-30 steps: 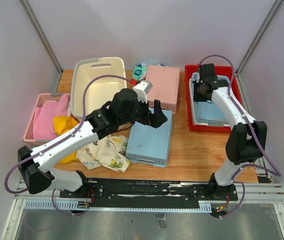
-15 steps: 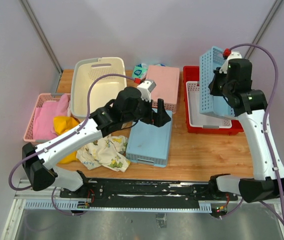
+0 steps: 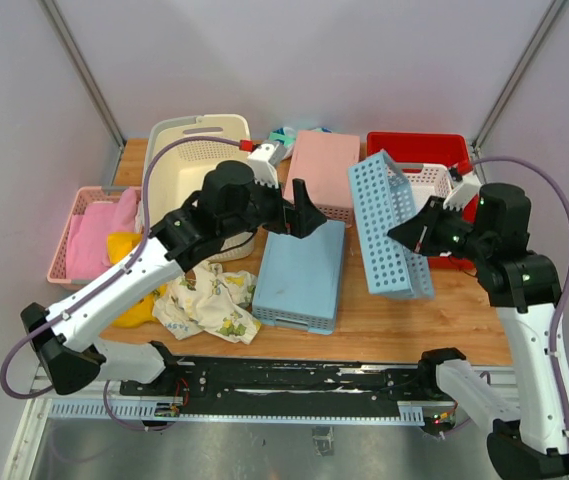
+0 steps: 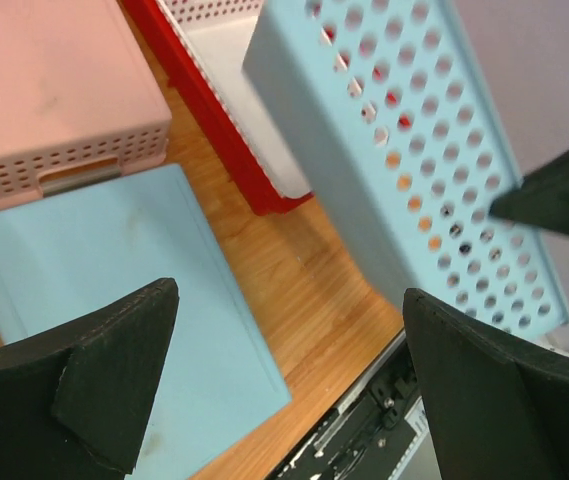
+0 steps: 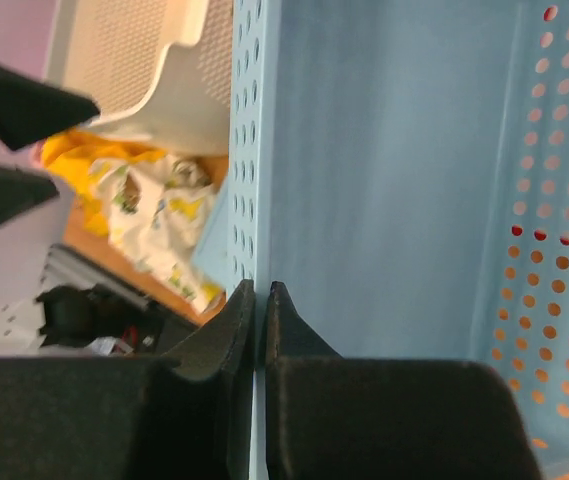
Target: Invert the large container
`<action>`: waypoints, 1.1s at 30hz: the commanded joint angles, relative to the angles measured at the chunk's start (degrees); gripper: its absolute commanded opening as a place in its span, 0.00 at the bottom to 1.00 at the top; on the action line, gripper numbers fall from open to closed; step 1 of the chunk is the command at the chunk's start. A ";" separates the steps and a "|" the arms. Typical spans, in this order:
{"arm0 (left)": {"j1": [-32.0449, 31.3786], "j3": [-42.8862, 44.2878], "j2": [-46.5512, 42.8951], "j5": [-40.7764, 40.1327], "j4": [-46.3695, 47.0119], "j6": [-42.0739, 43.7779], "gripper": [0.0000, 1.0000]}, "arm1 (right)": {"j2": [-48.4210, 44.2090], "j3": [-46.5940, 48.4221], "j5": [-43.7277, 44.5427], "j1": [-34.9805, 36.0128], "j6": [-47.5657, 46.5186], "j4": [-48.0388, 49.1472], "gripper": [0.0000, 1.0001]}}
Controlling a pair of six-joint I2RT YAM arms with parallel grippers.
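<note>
cream-beige tub: the large container point(image 3: 177, 178) stands open side up at the back left of the tabletop point(image 3: 356, 315), not yet turned.
long axis: runs near to far, away from the arm bases; a handle slot shows at the far short end.
left claw: the left claw point(image 3: 302, 214) gapes wide with nothing in it, over the flat blue box point(image 3: 299, 275) beside the pink basket point(image 3: 326, 170).
direction: the tub lies left of and behind this claw, whose tips point right, away from it; the left forearm crosses the tub's near right corner.
right claw: the right claw point(image 3: 416, 236) is pinched tight on a wall of the blue basket point(image 3: 389, 225), held tilted before the red tray point(image 3: 419, 145).
nearer arm: the left; the right is well apart and occupied.
hidden: the tub's near rim sits under the arm, so a grip spot there is probably unjudgeable.
</note>
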 commanded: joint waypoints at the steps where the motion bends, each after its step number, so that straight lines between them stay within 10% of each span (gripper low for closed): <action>1: 1.10 1.74 -2.71 -0.87 -0.79 1.31 0.99 | -4.82 -7.25 -15.71 -0.78 10.78 4.65 0.00; 10: 1.64 3.03 -4.05 -1.46 -1.99 1.40 0.99 | -8.08 -21.67 -27.04 -0.82 33.49 32.66 0.01; 33: 1.80 -0.26 1.43 7.72 0.10 1.18 0.99 | -21.64 -44.04 -22.45 -10.49 46.08 23.44 0.00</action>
